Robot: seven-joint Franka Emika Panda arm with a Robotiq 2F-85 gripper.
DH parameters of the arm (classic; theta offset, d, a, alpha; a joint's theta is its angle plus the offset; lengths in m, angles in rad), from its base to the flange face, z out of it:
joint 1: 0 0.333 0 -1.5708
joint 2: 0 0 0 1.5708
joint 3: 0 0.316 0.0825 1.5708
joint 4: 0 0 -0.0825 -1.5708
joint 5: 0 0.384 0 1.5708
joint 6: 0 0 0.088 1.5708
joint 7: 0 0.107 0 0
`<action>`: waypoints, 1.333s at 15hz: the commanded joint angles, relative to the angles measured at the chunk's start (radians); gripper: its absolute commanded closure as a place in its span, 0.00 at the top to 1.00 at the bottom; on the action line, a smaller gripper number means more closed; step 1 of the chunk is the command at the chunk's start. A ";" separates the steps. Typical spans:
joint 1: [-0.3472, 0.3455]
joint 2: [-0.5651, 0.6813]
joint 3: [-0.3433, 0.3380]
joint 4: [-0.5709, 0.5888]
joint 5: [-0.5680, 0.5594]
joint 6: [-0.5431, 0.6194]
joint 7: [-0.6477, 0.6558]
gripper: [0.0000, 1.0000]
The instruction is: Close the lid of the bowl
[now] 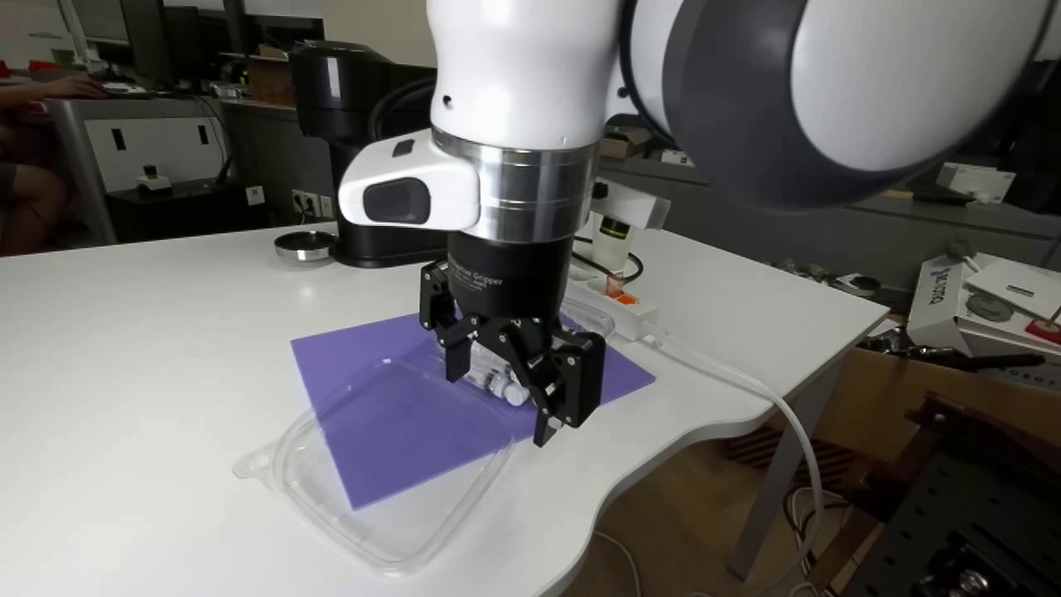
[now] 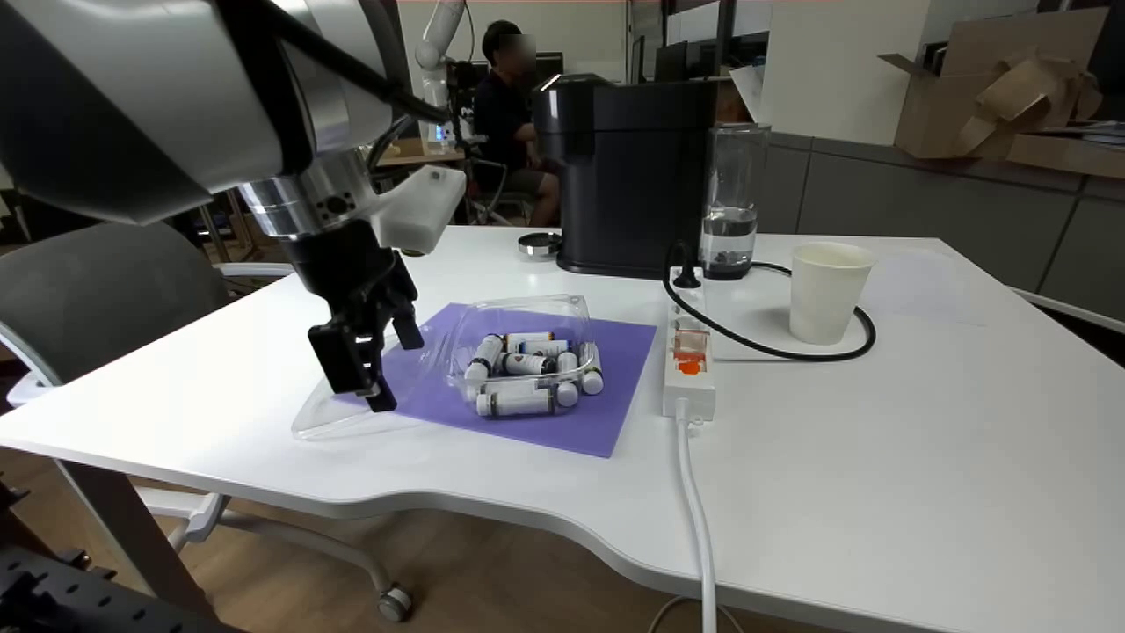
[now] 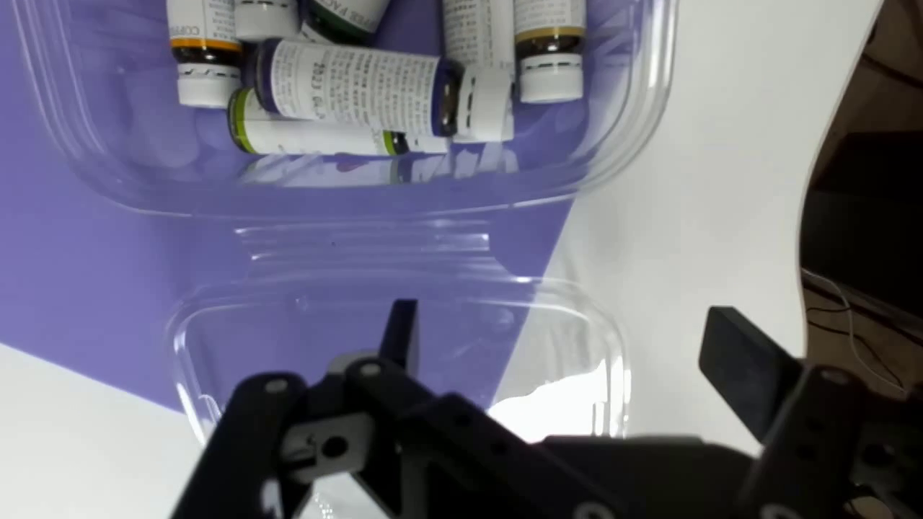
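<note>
The bowl is a clear plastic container [image 3: 360,205] holding several small white-labelled bottles. It also shows in both exterior views [image 2: 492,318] [image 1: 593,315], largely hidden behind the gripper in one of them. The lid [image 3: 461,324] is clear, roughly square, and lies folded open beside the bowl, joined by a ridged clear strip. It rests partly on the purple mat and partly on the white table, also seen in both exterior views [image 1: 398,464] [image 2: 352,413]. My gripper [image 3: 570,346] is open and empty above the lid, one finger over it and one past its side edge. The gripper shows in both exterior views [image 1: 499,402] [image 2: 395,369].
The purple mat [image 2: 628,352] lies under the bowl. A white power strip [image 2: 690,391] with cables stands beside it, then a white cup [image 2: 826,294]. A black machine [image 2: 633,176] and a small round metal dish [image 2: 539,244] stand behind. The curved table edge [image 2: 527,519] is close to the mat.
</note>
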 commanded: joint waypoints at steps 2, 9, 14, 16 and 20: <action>0.107 0.094 -0.097 0.096 -0.052 0.047 0.092 1.00; 0.225 0.221 -0.159 0.128 -0.027 0.098 0.090 1.00; 0.319 0.220 -0.230 0.095 -0.024 0.164 0.072 1.00; 0.358 0.203 -0.264 0.077 -0.019 0.183 0.067 1.00; 0.409 0.139 -0.315 0.023 -0.012 0.205 0.064 1.00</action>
